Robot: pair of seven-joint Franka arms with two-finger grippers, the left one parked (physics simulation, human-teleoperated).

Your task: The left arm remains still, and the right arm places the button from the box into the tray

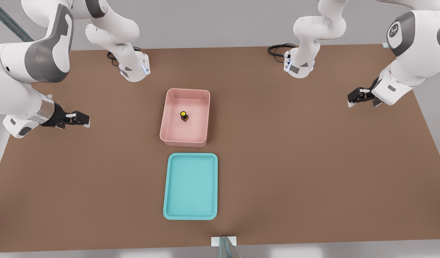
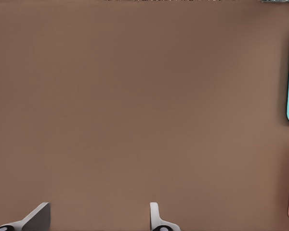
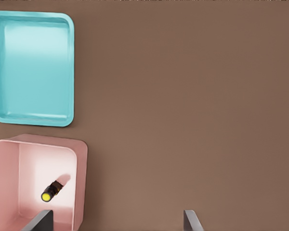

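Observation:
The button point(image 1: 183, 115), a yellow cap on a short dark body, stands inside the pale pink box point(image 1: 169, 118) at the table's middle. It shows again as the button point(image 3: 50, 192) in the box point(image 3: 5, 178) in the right wrist view. The teal tray point(image 1: 171, 186) lies just in front of the box, with nothing in it, and the right wrist view has the tray point(image 3: 33, 67) too. My gripper point(image 1: 79, 119) hovers over bare table at the front view's left, well apart from the box. It is open and holds nothing, its fingertips point(image 3: 41, 221) spread wide.
The brown table point(image 1: 295, 161) stretches wide around the box and tray. Both arm bases stand at the far edge, each with a black cable point(image 1: 277, 48) beside it. A small white bracket point(image 1: 223, 242) sits at the near edge.

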